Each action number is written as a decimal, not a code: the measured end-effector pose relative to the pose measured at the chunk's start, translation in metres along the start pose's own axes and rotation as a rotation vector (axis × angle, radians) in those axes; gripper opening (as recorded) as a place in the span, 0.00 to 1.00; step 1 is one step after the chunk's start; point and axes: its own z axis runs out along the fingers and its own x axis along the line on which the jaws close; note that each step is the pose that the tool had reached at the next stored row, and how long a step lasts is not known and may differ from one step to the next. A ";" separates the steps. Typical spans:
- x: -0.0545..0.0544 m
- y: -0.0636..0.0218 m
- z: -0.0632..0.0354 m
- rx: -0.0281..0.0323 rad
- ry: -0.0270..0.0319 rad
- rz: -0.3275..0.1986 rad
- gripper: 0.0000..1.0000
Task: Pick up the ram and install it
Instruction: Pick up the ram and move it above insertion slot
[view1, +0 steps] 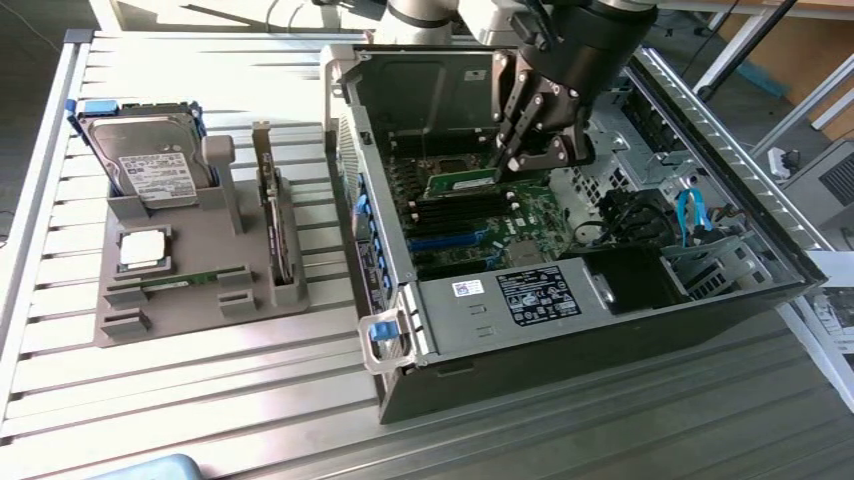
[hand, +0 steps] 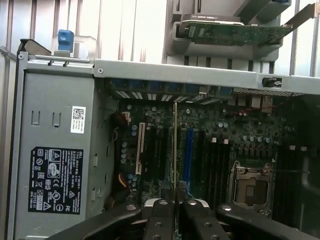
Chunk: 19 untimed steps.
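Pincer (view1: 521, 165) clenched on ram (view1: 454, 185) above DIMM slots (view1: 461, 212); any tilt/offset vs slot could jam it or scrape the mobo (view1: 534, 225).

No legible text on labels (hand: 55, 180)
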 end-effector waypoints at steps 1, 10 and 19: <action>0.000 -0.0022 -0.0001 0.0000 -0.0001 0.000 0.14; 0.002 -0.0244 -0.0010 0.0000 0.0000 0.000 0.14; 0.003 -0.0450 -0.0018 0.0000 -0.0001 0.000 0.14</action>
